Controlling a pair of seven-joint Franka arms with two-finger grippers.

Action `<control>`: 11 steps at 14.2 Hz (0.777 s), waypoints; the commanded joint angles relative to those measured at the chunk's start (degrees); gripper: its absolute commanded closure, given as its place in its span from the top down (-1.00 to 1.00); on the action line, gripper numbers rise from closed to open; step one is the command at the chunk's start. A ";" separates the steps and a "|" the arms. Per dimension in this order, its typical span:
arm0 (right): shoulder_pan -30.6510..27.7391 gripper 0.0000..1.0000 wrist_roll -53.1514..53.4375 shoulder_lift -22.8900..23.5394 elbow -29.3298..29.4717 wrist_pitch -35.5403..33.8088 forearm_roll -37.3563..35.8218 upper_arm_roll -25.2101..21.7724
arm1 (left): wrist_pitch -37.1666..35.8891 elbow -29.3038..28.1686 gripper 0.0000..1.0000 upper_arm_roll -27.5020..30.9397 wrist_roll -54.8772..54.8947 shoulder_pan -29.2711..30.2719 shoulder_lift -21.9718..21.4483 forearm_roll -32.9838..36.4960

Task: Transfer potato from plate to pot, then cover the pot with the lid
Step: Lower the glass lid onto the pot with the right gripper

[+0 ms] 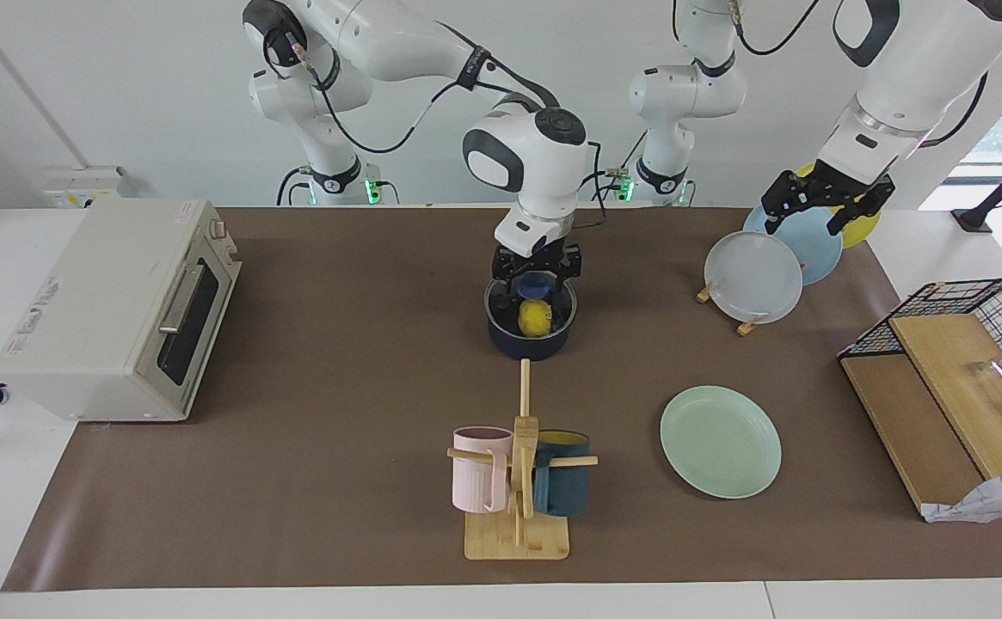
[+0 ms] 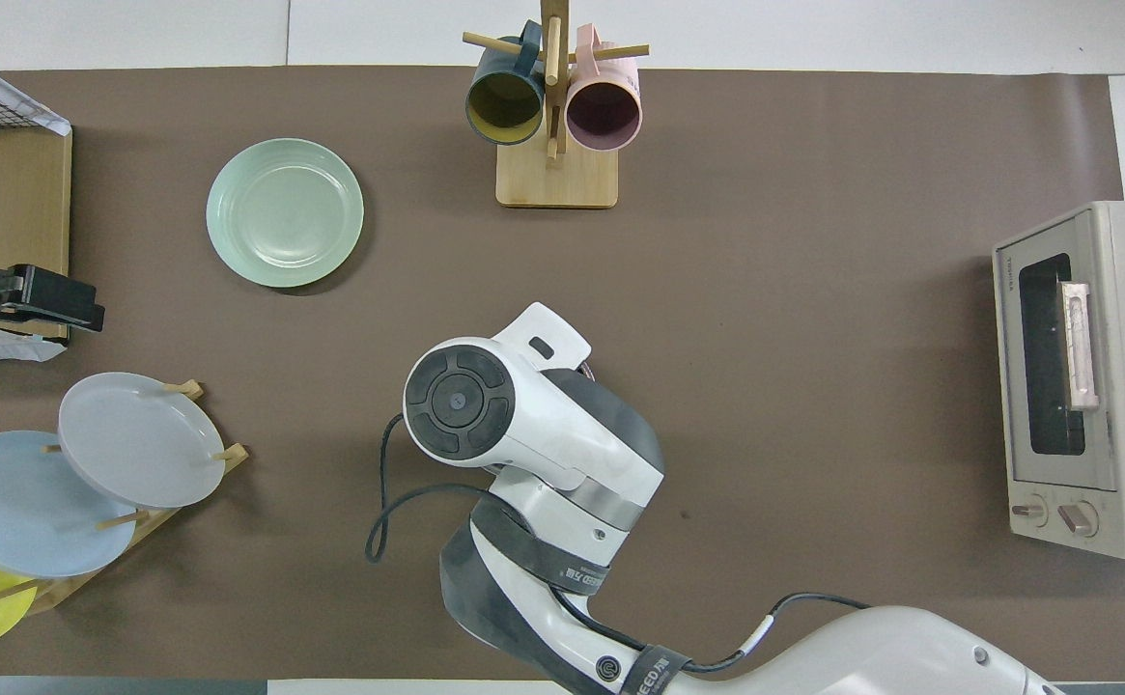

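Observation:
The dark blue pot stands mid-table, close to the robots. The yellow potato lies inside it and shows through the clear glass lid, which rests on the pot's rim. My right gripper hangs straight over the lid, open, with a finger on each side of the blue knob. In the overhead view the right arm hides pot, lid and potato. The mint-green plate lies bare toward the left arm's end. My left gripper waits open above the plate rack.
A toaster oven sits at the right arm's end. A mug tree with two mugs stands farther out than the pot. A rack of upright plates and a wire-and-wood shelf occupy the left arm's end.

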 commanded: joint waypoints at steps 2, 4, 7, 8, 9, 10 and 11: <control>-1.41 1.00 0.02 -0.83 0.02 0.15 -0.99 0.95 | -0.10 -0.41 1.00 0.42 -2.23 -1.08 -0.51 0.29; -2.90 1.00 -0.60 -2.58 0.47 -0.46 -0.73 0.86 | 0.17 -0.41 1.00 0.33 -2.23 -0.90 -0.86 0.29; -4.92 1.00 -6.82 -7.15 1.77 -4.66 2.34 -0.10 | 0.26 -0.67 1.00 0.07 -2.22 -0.37 -1.04 0.12; -5.10 1.00 -9.71 -8.21 4.48 -8.16 4.79 -2.11 | 0.17 -0.67 1.00 0.07 -2.23 -0.29 -1.04 -0.32; -4.85 1.00 -13.05 -8.57 7.64 -12.11 7.25 -4.74 | 0.25 -0.76 1.00 0.15 -2.23 -0.29 -1.04 -0.58; -4.49 1.00 -17.43 -9.35 10.98 -16.07 9.36 -7.63 | 0.26 -0.76 1.00 0.24 -1.97 -0.29 -1.04 -0.59; -4.40 1.00 -21.91 -10.32 12.67 -18.89 10.78 -10.53 | 0.34 -0.76 1.00 0.24 -1.70 -0.20 -1.04 -0.59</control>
